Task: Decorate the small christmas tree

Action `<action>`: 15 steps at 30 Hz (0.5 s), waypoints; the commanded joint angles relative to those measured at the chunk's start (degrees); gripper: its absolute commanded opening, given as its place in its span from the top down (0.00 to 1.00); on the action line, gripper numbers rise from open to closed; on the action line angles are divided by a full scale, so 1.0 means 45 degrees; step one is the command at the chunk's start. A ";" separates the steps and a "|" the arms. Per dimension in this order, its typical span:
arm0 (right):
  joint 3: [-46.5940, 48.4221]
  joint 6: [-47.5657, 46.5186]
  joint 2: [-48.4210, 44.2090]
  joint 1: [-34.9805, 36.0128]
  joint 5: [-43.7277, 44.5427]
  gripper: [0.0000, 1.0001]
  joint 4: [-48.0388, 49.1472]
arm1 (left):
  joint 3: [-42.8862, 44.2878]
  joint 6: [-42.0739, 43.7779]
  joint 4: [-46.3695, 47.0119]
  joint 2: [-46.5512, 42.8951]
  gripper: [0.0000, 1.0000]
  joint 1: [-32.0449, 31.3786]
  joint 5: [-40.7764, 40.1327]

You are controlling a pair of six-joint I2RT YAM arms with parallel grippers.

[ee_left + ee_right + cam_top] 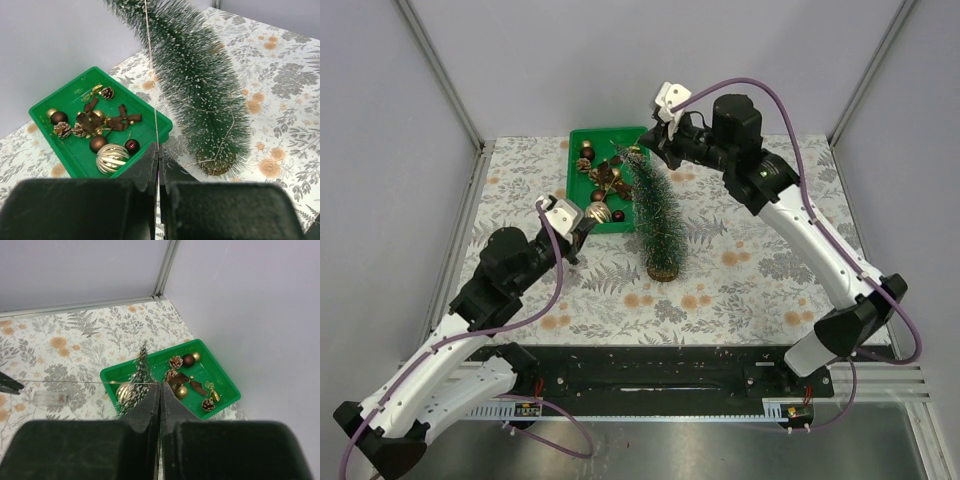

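Note:
The small christmas tree stands upright on the patterned cloth, just right of the green tray. It also shows in the left wrist view and the right wrist view. A thin light wire runs taut between my two grippers and loops over the tree's lower branches. My left gripper is shut on the wire's near end, by the tray's front corner. My right gripper is shut on the wire at its tips, above the treetop.
The tray holds a gold striped ball, brown balls, pine cones and brown ribbons. A small clear box lies on the cloth under the wire. Grey walls close off the back and sides.

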 commanded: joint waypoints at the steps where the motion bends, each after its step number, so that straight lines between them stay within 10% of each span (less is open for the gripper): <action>1: 0.0938 -0.0580 0.0433 -0.0132 0.1111 1.00 0.3722 | -0.0396 -0.0134 -0.0313 -0.0155 1.00 0.0340 -0.0529; 15: 0.4472 -0.0542 0.3928 -0.0151 0.1033 1.00 0.4917 | -0.0826 0.0100 0.1855 0.0626 1.00 0.1004 -0.1818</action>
